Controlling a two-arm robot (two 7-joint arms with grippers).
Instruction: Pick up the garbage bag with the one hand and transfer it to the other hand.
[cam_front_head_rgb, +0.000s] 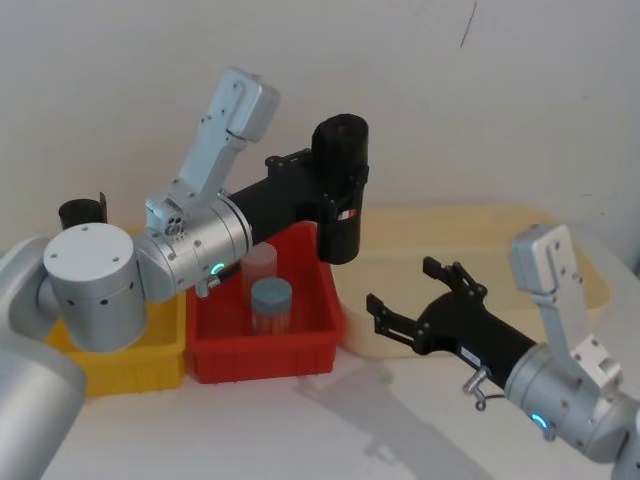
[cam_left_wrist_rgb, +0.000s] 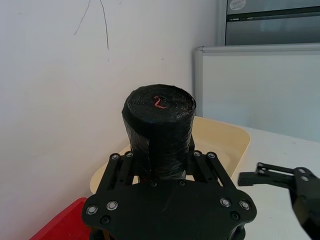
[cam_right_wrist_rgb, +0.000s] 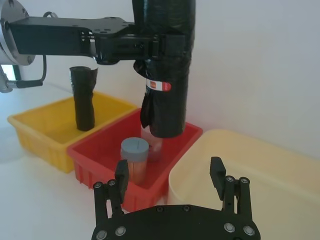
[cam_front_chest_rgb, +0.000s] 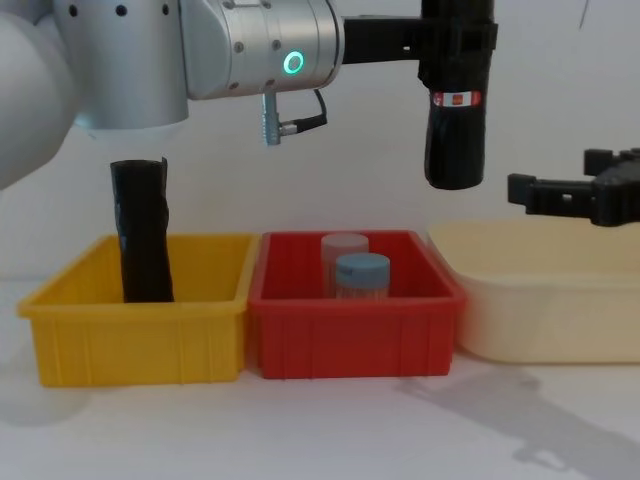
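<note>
The garbage bag (cam_front_head_rgb: 340, 222) is a smooth black roll with a red-and-white label band (cam_front_chest_rgb: 455, 98). It hangs upright in the air above the gap between the red bin and the cream tub. My left gripper (cam_front_head_rgb: 345, 180), on the arm with the green ring light (cam_front_chest_rgb: 292, 63), is shut on the roll's upper part (cam_right_wrist_rgb: 167, 65). The roll's top end (cam_left_wrist_rgb: 159, 102) rises above the fingers. My right gripper (cam_front_head_rgb: 400, 285) stands open over the cream tub, to the right of the roll and lower, apart from it. Nothing is between its fingers (cam_right_wrist_rgb: 121, 172).
A yellow bin (cam_front_chest_rgb: 140, 330) at the left holds a crinkled black roll (cam_front_chest_rgb: 140, 235) standing upright. The red bin (cam_front_chest_rgb: 350, 330) in the middle holds a blue-lidded jar (cam_front_chest_rgb: 360, 272) and a clear one behind it. A cream tub (cam_front_chest_rgb: 540, 310) sits at the right, with a white wall behind.
</note>
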